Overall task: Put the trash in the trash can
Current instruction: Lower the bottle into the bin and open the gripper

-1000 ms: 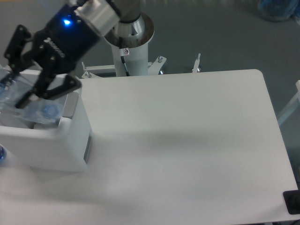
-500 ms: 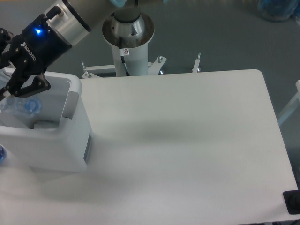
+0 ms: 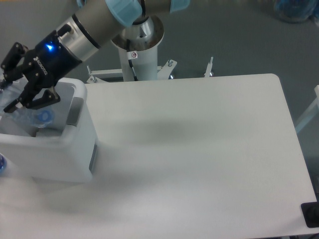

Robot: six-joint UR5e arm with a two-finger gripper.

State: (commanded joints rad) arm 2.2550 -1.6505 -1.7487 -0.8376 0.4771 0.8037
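The trash can [image 3: 60,154] is a big white bin at the table's left edge, with a grey panel [image 3: 75,110] on its right rim. A piece of trash, a crushed clear bottle [image 3: 30,115] with a blue cap, is held above the bin's opening. My gripper [image 3: 12,89] hangs over that opening. Its black fingers [image 3: 37,98] straddle the bottle's body and appear shut on it. The left edge of the frame cuts off part of the bottle and the bin.
The white table [image 3: 199,149] stretches right of the bin. The arm's white base post [image 3: 139,45] stands behind the table's back edge. A small blue thing [image 3: 1,164] shows at the left edge beside the bin. A black object [image 3: 311,214] sits at the front right corner.
The gripper swung left over the bin with the bottle, then came back a little right and lower. The bottle's blue cap moved with it.
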